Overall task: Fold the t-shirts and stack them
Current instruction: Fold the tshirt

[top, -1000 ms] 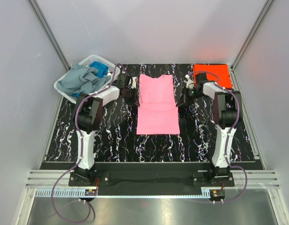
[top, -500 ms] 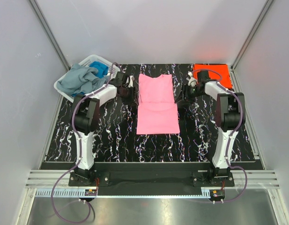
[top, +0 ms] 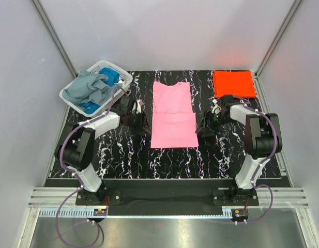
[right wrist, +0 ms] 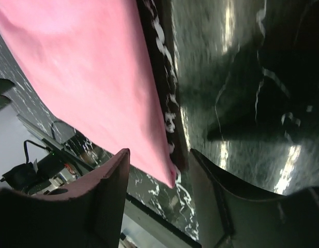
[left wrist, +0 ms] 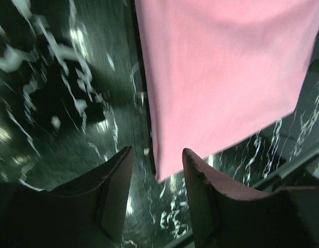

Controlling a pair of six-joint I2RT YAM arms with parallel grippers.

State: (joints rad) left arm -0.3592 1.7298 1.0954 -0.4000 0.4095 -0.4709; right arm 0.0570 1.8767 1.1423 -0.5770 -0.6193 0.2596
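Note:
A pink t-shirt (top: 172,113) lies flat in the middle of the black marbled mat, sleeves tucked in, collar at the far end. My left gripper (top: 140,120) stands open at its left edge near the near corner. In the left wrist view that pink t-shirt (left wrist: 221,67) has its corner between the open left gripper (left wrist: 156,155) fingers. My right gripper (top: 204,129) is open at the right edge. There too the pink t-shirt (right wrist: 87,67) corner lies inside the right gripper (right wrist: 159,155). An orange-red t-shirt (top: 233,82) lies folded at the back right.
A white lattice basket (top: 116,68) at the back left holds a crumpled grey-blue shirt (top: 87,87) and a blue one (top: 111,77). The black marbled mat (top: 123,155) covers the table. Grey walls close in on both sides.
Both grippers were shut beside the shirt's far half one second ago. Both have opened and slid toward me along the shirt's sides. The pink shirt has not moved.

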